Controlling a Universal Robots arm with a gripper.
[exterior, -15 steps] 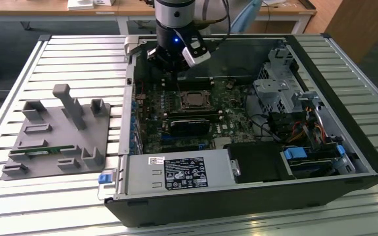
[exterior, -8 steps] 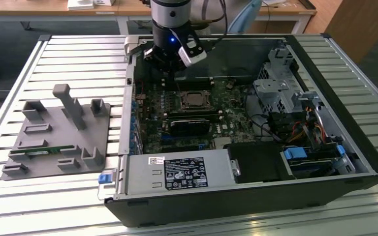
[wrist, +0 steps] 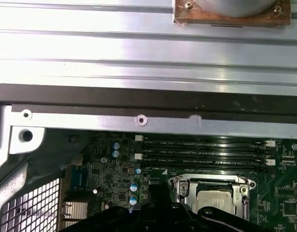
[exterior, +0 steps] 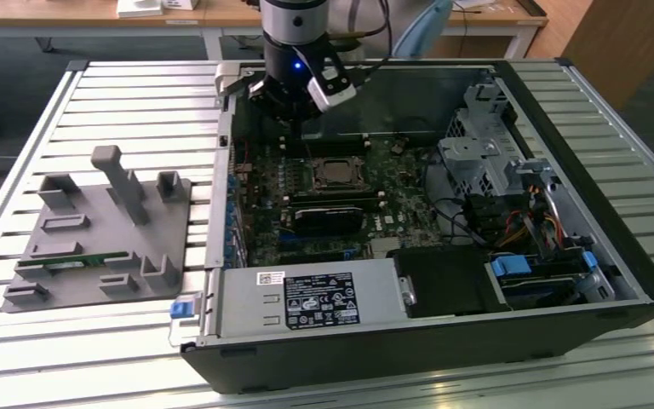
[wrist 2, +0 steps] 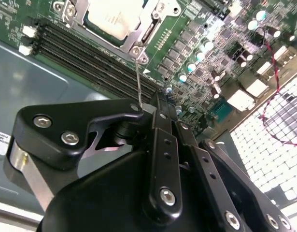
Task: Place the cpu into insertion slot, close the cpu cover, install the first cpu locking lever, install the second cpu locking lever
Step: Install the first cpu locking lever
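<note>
**Working a locking lever, with the chip seated and its cover down**

Your arm reaches into an open computer case [exterior: 599,256] lying on its side on a slatted table [exterior: 31,102]. The gripper [wrist 2: 160,100] hangs over the green motherboard [wrist 2: 201,63], close to the socket [exterior: 334,174].

The cpu [wrist 2: 113,18], a pale silvery square, sits flat inside the socket. The silver cover [wrist 2: 147,30] lies down around it, with the chip's face showing through its window. By that evidence, the first two steps of your task look done.

A thin wire locking lever [wrist 2: 137,77] stands up steeply from the corner of the cover, so it is not latched. Its free end meets the gripper right at the fingertips. The jaws look closed, with no gap between them in the second wrist view. You cannot tell from these views whether they pinch the lever's end or merely rest against it.

The lever work therefore looks unfinished. This raised lever has yet to be pressed down and hooked. Whether the other lever is latched is not clear here, so treat it as not done as well.
</note>
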